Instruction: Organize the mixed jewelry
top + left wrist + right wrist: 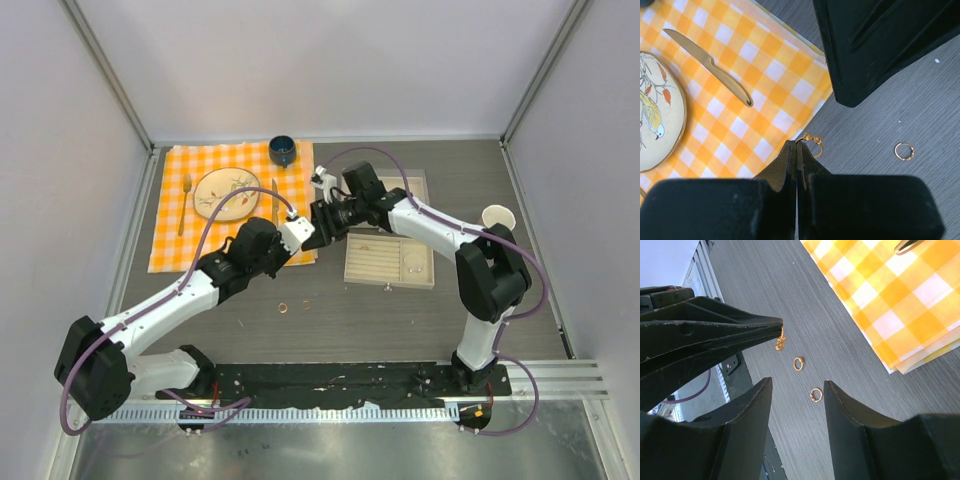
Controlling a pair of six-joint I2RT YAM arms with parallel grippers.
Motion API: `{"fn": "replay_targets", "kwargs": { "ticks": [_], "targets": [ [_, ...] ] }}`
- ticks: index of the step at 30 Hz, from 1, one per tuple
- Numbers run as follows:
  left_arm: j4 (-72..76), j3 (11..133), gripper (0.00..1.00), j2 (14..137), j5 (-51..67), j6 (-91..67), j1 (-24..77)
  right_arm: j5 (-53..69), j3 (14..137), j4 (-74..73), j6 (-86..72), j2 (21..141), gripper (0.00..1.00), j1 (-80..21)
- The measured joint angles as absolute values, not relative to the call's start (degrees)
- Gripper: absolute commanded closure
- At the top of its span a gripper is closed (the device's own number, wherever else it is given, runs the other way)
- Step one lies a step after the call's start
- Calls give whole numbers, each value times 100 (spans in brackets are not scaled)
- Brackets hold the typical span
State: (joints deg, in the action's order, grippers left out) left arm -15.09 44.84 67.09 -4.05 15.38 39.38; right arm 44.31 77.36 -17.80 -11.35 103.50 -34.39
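My left gripper [796, 145] is shut on a small gold ring with a bow [813, 140], held by its band above the dark table near the cloth's corner. In the right wrist view the same bow ring [780, 342] hangs from the left fingertips [760, 325]. My right gripper [797, 382] is open and empty, facing the left one closely; in the top view they meet [318, 236]. Two gold rings [798, 363] [815, 394] lie on the table below, seen in the top view [282, 307] [304, 304]. A thin silver hoop [413, 265] lies in the beige tray [390, 275].
An orange checked cloth [200, 235] carries a painted plate [226, 192], a fork [185, 200] and a knife [710, 65]. A blue cup [282, 150] stands on its back right corner. A second beige tray [418, 185] lies behind the first. A white cup [498, 216] stands at the right.
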Motion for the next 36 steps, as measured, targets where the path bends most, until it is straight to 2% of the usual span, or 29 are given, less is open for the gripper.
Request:
{"fn": "replay_targets", "kwargs": {
  "ticks": [36],
  "targets": [
    [-1433, 4484, 100, 6705, -405, 1533, 3964, 4497, 8084, -1632, -1212, 10763, 53, -3863]
  ]
}}
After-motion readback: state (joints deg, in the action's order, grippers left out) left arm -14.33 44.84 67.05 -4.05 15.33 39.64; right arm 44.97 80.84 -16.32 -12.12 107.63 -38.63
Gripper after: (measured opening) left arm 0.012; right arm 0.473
